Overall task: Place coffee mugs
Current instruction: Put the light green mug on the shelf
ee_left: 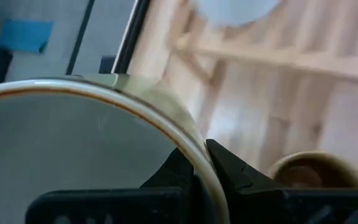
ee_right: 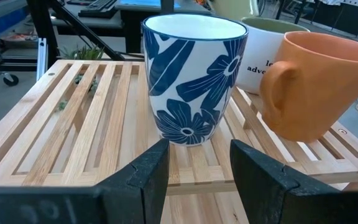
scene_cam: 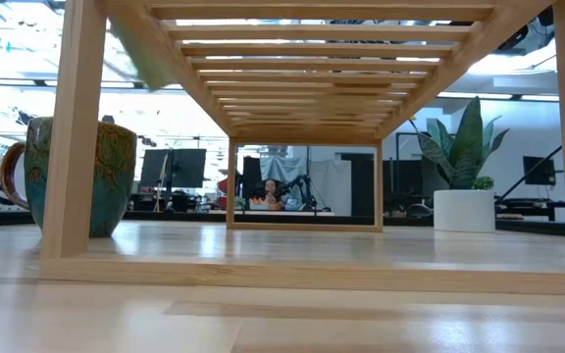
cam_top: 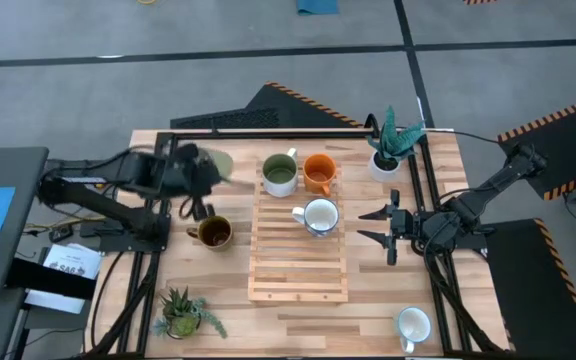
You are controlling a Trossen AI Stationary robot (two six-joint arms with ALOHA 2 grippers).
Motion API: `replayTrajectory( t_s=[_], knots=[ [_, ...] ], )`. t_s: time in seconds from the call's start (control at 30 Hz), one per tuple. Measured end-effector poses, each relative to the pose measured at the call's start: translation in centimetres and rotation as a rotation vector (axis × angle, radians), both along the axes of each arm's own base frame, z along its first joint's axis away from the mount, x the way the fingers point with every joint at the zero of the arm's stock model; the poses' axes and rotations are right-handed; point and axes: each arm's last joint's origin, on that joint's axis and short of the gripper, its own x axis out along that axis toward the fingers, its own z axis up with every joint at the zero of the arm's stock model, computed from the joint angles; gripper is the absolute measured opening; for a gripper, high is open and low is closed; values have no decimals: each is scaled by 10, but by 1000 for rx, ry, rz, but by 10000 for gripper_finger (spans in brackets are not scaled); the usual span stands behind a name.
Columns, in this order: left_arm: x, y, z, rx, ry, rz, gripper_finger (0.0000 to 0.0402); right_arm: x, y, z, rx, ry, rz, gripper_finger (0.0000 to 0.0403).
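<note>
My left gripper (cam_top: 200,172) is over the table's left part, just left of the wooden slatted rack (cam_top: 298,270), shut on a pale mug (cam_top: 219,165) with a brown-lined rim. On the rack stand an olive-green mug (cam_top: 280,175), an orange mug (cam_top: 318,172) and a white mug with blue flowers (cam_top: 320,216). A dark brown mug (cam_top: 213,232) stands on the table left of the rack, and a white mug (cam_top: 414,325) near the right front corner. My right gripper (cam_top: 378,226) is open beside the rack's right edge, facing the flowered mug (ee_right: 194,81). My left gripper pinches the pale mug's wall at the rim (ee_left: 199,163), one finger (ee_left: 182,171) inside the mug and one finger (ee_left: 232,169) outside. The mug is lifted clear of the table and shows in the low view as a pale blur (scene_cam: 140,49) above the rack's left side.
A white pot with a teal plant (cam_top: 388,150) stands at the rack's far right corner and a small spiky green plant (cam_top: 181,312) near the table's left front. The rack's near half (cam_top: 298,275) is bare slats. Black frame rails (cam_top: 418,190) run along the table's sides.
</note>
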Motion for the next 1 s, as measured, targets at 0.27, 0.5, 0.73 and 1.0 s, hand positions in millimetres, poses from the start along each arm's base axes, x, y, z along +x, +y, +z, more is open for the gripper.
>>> replayTrajectory(
  t_s=[0.27, 0.5, 0.73, 1.0],
  knots=[
    [42, -100, -12, 0, 51, -294, 7, 0, 0, 0, 3, -3, -1, 194],
    [88, -154, -12, 75, 125, -480, 7, 0, 0, 0, 19, -6, -4, 194],
    [123, -140, 3, 57, 155, -538, 7, 0, 0, 0, 19, -6, -4, 194],
    [137, -92, 3, -22, 194, -468, 7, 0, 0, -1, 14, 3, -4, 194]
  ],
)
